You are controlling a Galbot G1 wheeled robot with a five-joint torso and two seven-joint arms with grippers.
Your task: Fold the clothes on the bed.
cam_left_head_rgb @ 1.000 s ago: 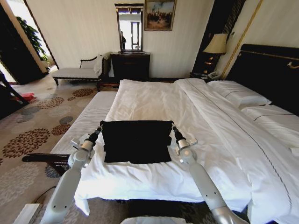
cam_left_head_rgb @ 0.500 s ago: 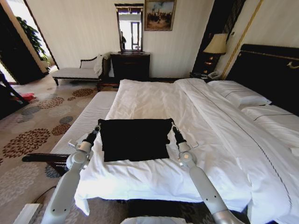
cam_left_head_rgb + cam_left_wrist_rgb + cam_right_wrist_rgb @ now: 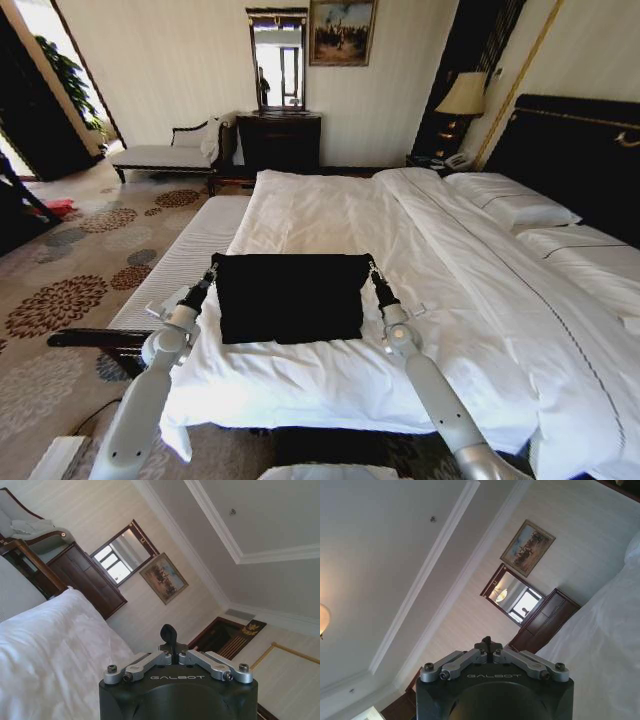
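The black short-sleeved cotton T-shirt [image 3: 290,297] hung as a dark rectangle at lower centre of the head view, over the near end of the large white-sheeted bed [image 3: 330,215] with its tall dark wooden headboard. Its two upper corners were pinched, one by the left gripper [image 3: 214,264] at the rectangle's upper left and one by the right gripper [image 3: 369,262] at its upper right, both clenched on the cloth. The likeliest failure, in my judgement, was a corner slipping from a thin pinch, which would let one side drop and spoil the fold; uneven travel of the two arms could also skew the edge or drag the white duvet [image 3: 470,290] into wrinkles. Much was hard to make out: the fingertips merged into the black cloth, the chest lettering could not be seen, and whether the lower hem rested on the bed or hung clear could not be told. In both wrist views the fingers were foreshortened behind the black housings.
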